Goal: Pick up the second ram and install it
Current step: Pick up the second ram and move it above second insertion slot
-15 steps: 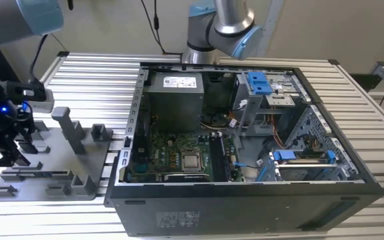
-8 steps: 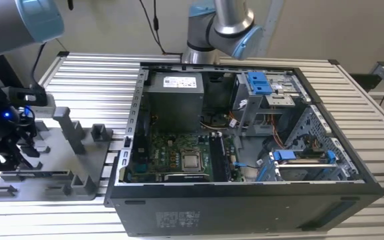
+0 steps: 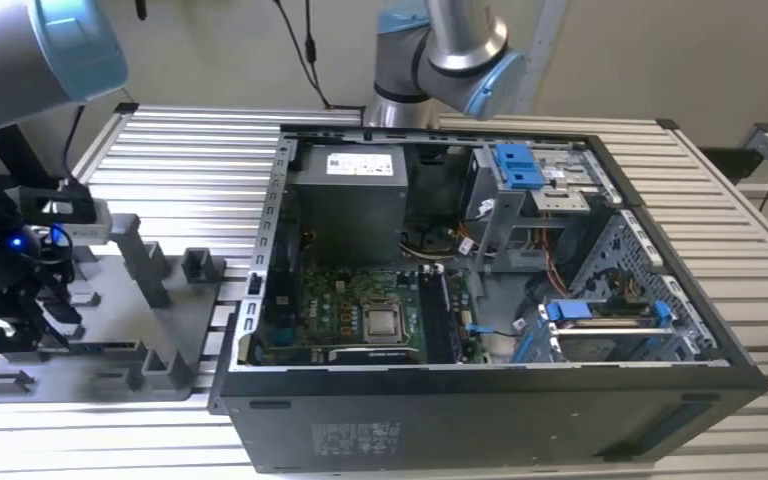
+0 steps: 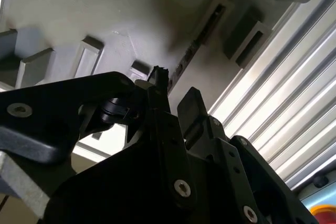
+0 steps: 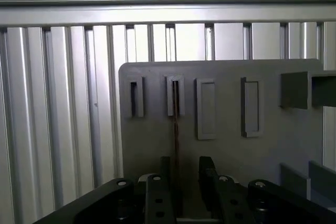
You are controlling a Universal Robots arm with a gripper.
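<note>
- The second ram [image 5: 176, 135] stands on its thin edge on the grey holder plate [image 5: 289, 129], so in the first wrist view it shows as one narrow dark line.
- Its long axis lies flat along the plate and runs in line with the slats of the counter [image 5: 52, 129].
- One end sits in a narrow slotted block [image 5: 169, 95] on the plate. The other end points toward the gripper [image 5: 186, 161] and passes between its fingers.
- In the second wrist view the second ram [image 4: 190, 52] shows as a row of small dark chips running away from the gripper [image 4: 175, 87] into that same slotted block.
- The gripper is parted and sits astride the stick. One finger lies close against one face of the stick. The other finger [image 5: 207, 177] stands off the opposite face, with a strip of bare plate showing between them, so the stick is not clamped.
- I cannot tell whether the near finger touches the stick.
- In the exterior view the gripper [image 3: 44, 305] hangs low over the plate [image 3: 171, 330] at the exterior view's left.
- The plate lies on the slatted counter [image 3: 171, 150], just beside the open computer case [image 3: 491, 420] on the exterior view's right.
- Other slotted blocks stand in a row on the plate on either side of the one that holds the stick.
</note>
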